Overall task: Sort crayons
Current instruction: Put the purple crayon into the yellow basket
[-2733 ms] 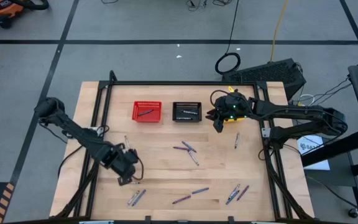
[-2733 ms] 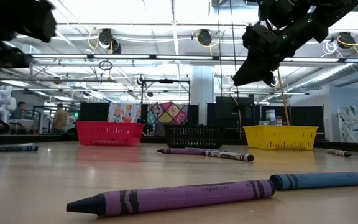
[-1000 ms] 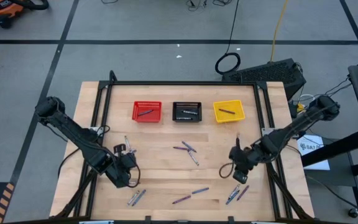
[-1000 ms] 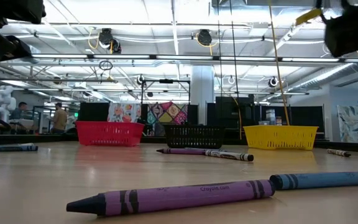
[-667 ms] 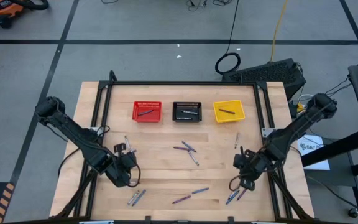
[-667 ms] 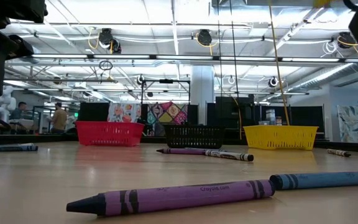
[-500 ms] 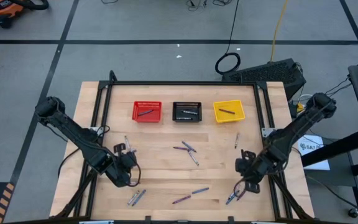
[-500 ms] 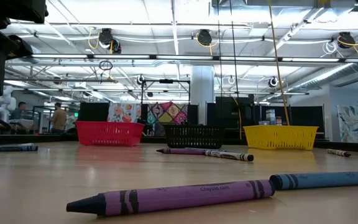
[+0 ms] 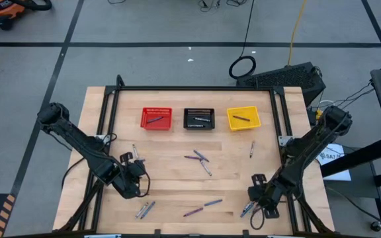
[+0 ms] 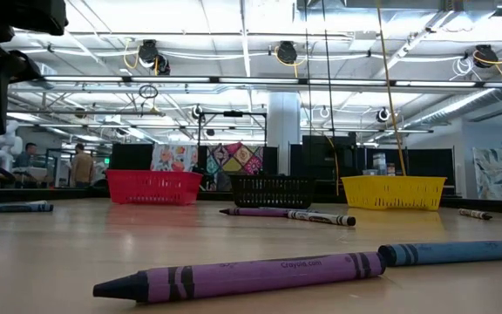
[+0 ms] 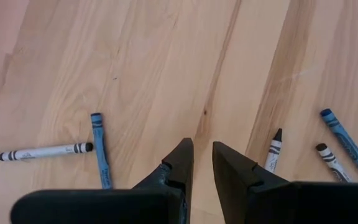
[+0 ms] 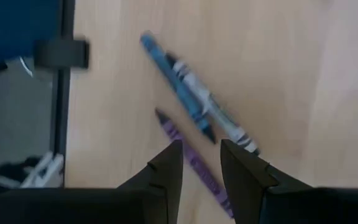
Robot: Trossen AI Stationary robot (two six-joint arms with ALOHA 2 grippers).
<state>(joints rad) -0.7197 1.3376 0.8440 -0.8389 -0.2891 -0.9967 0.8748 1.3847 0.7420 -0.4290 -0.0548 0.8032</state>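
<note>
Several crayons lie flat on the wooden table (image 9: 177,185). A blue (image 12: 176,87), a grey-white (image 12: 222,121) and a purple crayon (image 12: 194,168) lie near the front right corner, also seen from above (image 9: 248,208). My right gripper (image 9: 260,198) is over them, open by a narrow gap (image 12: 201,165), with the purple crayon showing between its fingers. My left gripper (image 9: 132,184) is open by a narrow gap (image 11: 202,162) over bare wood at the front left, between a blue crayon (image 11: 98,149) and a grey one (image 11: 273,148).
A red basket (image 9: 156,118), a black basket (image 9: 199,118) and a yellow basket (image 9: 243,118) stand in a row at the back, each with a crayon inside. More crayons lie mid-table (image 9: 200,162) and near the front edge (image 9: 204,206). A black frame rail (image 9: 290,178) borders the right side.
My right gripper has gone toward the table's near edge and come over the crayons at the front right; it has left the low view.
</note>
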